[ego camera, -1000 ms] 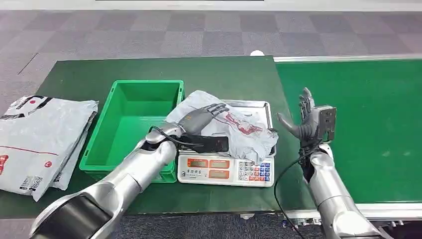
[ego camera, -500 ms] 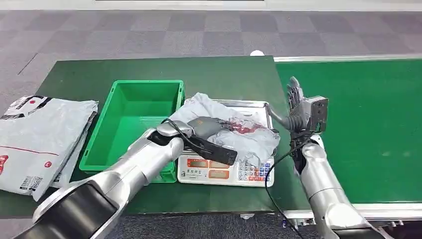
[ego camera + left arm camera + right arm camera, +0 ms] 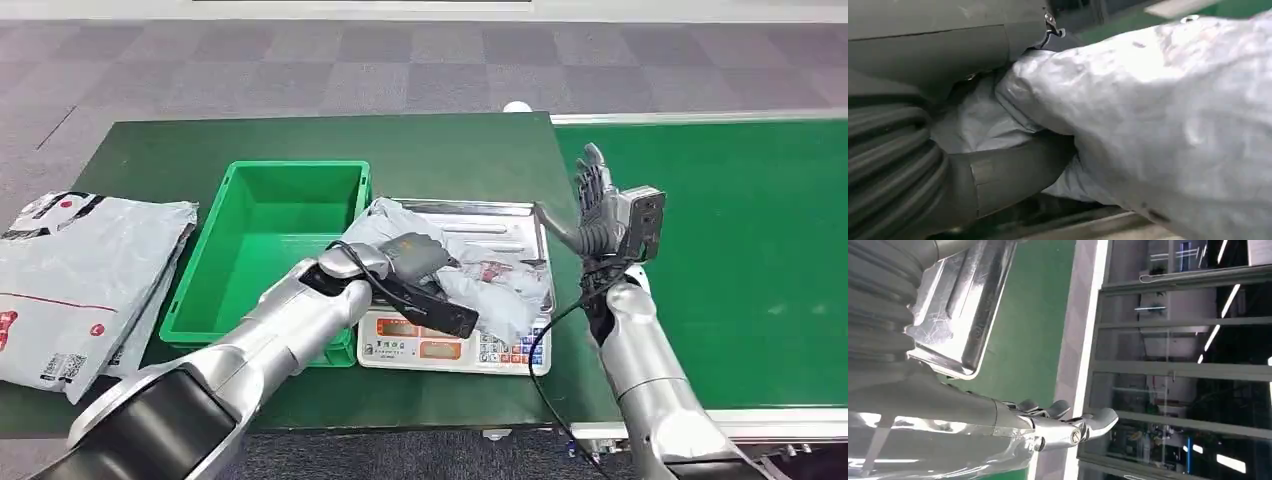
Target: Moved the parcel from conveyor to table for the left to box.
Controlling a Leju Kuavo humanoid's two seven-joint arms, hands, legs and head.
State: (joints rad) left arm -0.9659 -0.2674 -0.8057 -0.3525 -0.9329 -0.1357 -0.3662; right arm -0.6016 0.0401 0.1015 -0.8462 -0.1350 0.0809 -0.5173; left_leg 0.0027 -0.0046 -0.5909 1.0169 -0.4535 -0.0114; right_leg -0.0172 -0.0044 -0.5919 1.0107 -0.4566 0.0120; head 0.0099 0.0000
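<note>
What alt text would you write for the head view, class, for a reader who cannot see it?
The robot's left hand grips a crumpled grey parcel lying on a scale's steel tray, beside an empty green bin. Its right hand is raised, fingers spread, by the green conveyor.

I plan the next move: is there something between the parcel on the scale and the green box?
Nothing visible. The left hand grips the parcel on the scale; the green box sits directly beside it, open-topped.
</note>
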